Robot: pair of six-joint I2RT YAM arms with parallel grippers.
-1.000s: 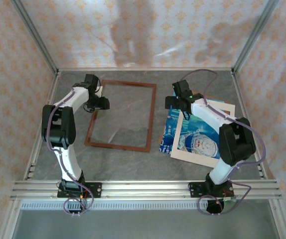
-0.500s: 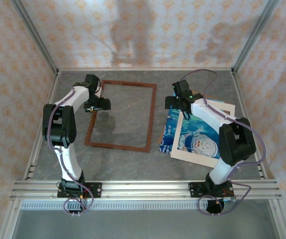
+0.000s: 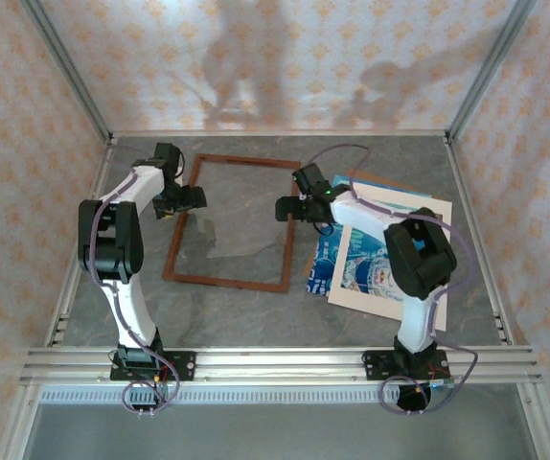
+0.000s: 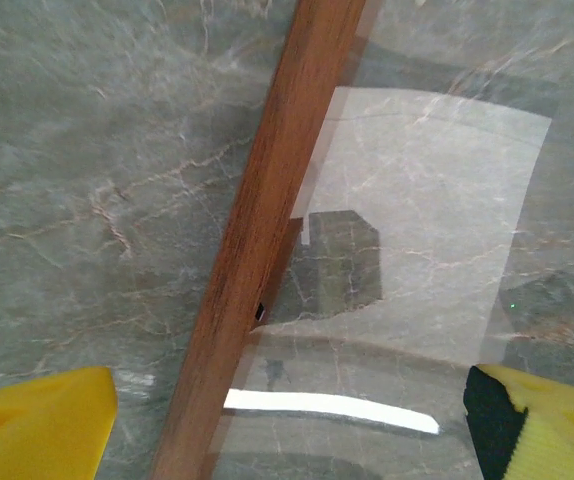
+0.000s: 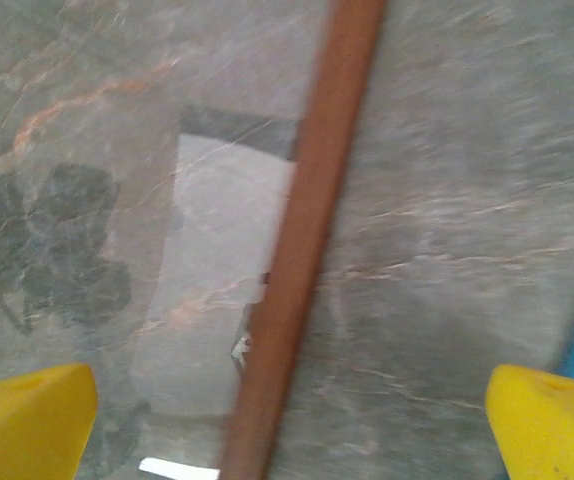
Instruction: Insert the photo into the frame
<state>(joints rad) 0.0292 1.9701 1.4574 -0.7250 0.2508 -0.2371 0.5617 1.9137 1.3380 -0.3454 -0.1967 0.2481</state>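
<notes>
On your left, the left gripper (image 3: 185, 199) hangs over the left rail of the frame (image 3: 227, 281). In its wrist view the yellow fingertips (image 4: 37, 425) stand wide apart on either side of that reddish-brown rail and touch nothing, so read it as open and empty. The frame lies flat on the grey table (image 3: 256, 321), with a glass pane (image 4: 417, 230) inside it catching reflections.

Moving right, the right gripper (image 3: 288, 208) sits over the frame's right rail. Its jaws are spread just as wide, the rail running between the fingertips (image 5: 27, 420) with clear space each side, and it holds nothing.

Further right, the photo (image 3: 321, 251) lies on the table just beside the frame. A cream mat (image 3: 390, 305) lies on top of it, tilted, and the blue print shows through the window.
</notes>
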